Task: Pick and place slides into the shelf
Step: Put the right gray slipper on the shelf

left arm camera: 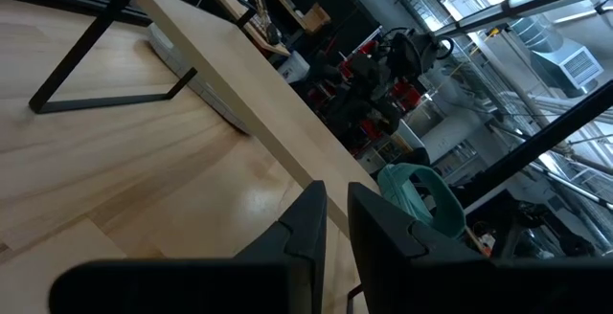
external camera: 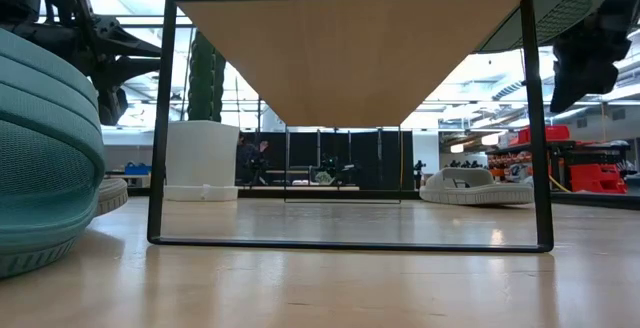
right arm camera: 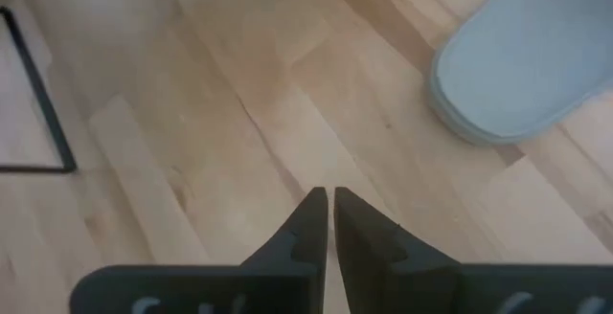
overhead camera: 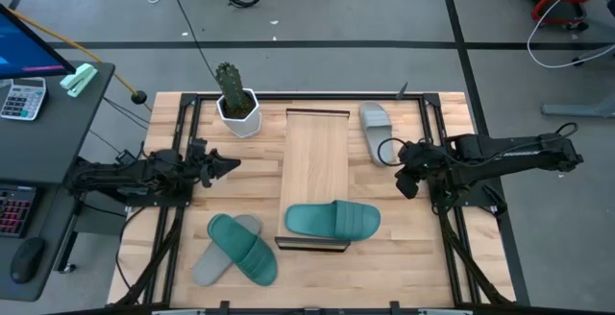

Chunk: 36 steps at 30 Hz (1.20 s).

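Note:
The shelf (overhead camera: 315, 161) is a light-wood board on dark rails in the middle of the table. One teal slide (overhead camera: 332, 221) lies across the shelf's near end. A second teal slide (overhead camera: 242, 248) lies on the table to the near left, partly on top of a grey slide (overhead camera: 209, 265). Another grey slide (overhead camera: 375, 128) rests sole-down on the table, right of the shelf's far end. My left gripper (overhead camera: 233, 164) hovers slightly open left of the shelf. My right gripper (overhead camera: 405, 166) hovers shut right of the shelf, just near of that grey slide (right arm camera: 527, 60).
A potted cactus (overhead camera: 235, 104) in a white pot stands at the far left of the table, next to the shelf's far corner. In the low view the shelf's dark end frame (external camera: 158, 118) stands upright on the table. Bare table lies between each gripper and the shelf.

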### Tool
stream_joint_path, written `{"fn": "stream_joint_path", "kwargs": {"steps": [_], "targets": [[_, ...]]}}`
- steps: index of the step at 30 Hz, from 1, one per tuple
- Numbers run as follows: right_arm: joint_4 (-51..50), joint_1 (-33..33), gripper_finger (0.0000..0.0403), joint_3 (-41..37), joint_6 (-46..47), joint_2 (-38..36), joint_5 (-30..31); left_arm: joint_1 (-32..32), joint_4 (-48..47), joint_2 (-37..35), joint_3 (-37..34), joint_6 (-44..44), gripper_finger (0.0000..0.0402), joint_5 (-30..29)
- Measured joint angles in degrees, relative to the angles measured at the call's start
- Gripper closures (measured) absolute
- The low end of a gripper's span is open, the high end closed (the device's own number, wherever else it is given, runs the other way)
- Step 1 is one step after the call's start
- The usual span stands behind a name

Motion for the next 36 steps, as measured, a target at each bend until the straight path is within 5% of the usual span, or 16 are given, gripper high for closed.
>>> {"fn": "stream_joint_path", "kwargs": {"steps": [18,27,36], "targets": [[5.4,-0.4,0.0373,0.0,7.5,0.0,2.2,0.0,-0.3,0.0,0.0,0.0,0.0349,0.0],[7.5,-6.5,0.0360,4.0,-7.3,7.3,2.7,0.0,-0.6,0.0,0.0,0.0,0.0349,0.2],[6.6,-16.0,0.0274,14.7,-28.7,18.4,7.2,0.0,-0.7,0.0,0.0,0.0,0.0349,0.1]]}}
